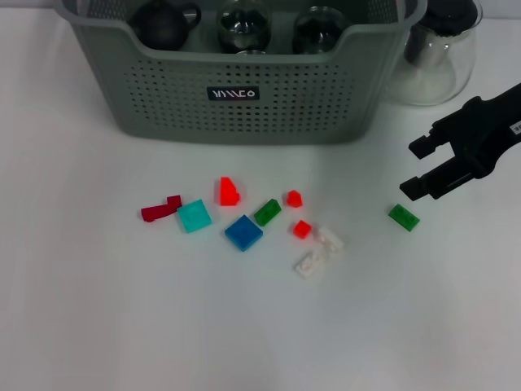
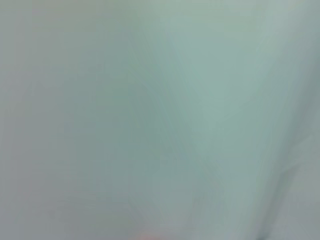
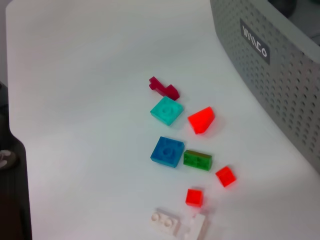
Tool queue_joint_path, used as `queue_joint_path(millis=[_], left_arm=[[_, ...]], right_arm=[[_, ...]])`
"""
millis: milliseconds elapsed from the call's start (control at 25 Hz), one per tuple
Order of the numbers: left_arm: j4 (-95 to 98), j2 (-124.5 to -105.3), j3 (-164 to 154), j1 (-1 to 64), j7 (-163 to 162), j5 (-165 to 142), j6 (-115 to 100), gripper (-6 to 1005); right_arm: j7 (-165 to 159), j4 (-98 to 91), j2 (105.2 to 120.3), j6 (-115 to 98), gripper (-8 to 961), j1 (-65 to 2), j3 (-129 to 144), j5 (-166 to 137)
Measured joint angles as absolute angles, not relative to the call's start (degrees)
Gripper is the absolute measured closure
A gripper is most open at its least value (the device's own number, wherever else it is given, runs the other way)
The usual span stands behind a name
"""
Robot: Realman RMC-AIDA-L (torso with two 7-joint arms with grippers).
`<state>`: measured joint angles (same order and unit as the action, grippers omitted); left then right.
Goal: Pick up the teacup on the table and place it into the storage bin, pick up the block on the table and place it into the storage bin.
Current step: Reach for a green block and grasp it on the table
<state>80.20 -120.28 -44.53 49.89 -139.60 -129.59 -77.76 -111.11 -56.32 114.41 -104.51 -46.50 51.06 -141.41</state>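
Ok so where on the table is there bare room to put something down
The table is bare in front of the blocks and at its left, beside the storage bin. Crowded: the centre, from the dark red block to the white blocks. At right, the right claw hovers open by a lone green block.
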Motion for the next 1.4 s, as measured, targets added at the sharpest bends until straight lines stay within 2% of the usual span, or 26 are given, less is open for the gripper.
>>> queue_joint_path(millis=[120,240,320,640,760,840,1120,1400], left_arm=[[80.25,-117.92,-42.35,43.79,-134.33,-110.59,-84.75,394],[79.57,-116.93,-42.24,37.59,-129.06,-96.16,-91.26,392],[79.96,-117.40,-42.19,33.71,-125.37,-90.52,-95.03,391],[79.85,-120.72,-42.15,24.22,-112.83,-87.60,-109.31,191],[74.56,-120.98,-42.40,21.71,-103.09,-88.71,-115.41,114],[68.24,-120.65,-43.26,19.41,-94.81,-90.42,-116.76,114],[52.95,-120.11,-42.96,15.13,-68.56,-101.80,-114.93,113],[51.97,-121.57,-43.40,14.43,-58.40,-111.76,-113.61,113]], right_arm=[[-110.76,-56.28,114.45,-104.55,129,-46.43,51.06,-141.40],[-110.73,-56.38,114.43,-104.60,130,-46.42,51.06,-141.41],[-110.75,-56.46,114.37,-104.61,130,-46.41,51.06,-141.41],[-112.08,-56.52,114.20,-104.66,131,-46.49,51.06,-141.46],[-113.78,-56.59,114.23,-105.69,132,-46.85,51.11,-141.61],[-115.99,-56.98,114.38,-106.66,132,-47.23,51.53,-141.93],[-128.64,-61.95,116.75,-107.37,133,-48.98,58.41,-148.49],[-139.49,-63.20,119.63,-105.69,134,-52.67,63.27,-157.85]])
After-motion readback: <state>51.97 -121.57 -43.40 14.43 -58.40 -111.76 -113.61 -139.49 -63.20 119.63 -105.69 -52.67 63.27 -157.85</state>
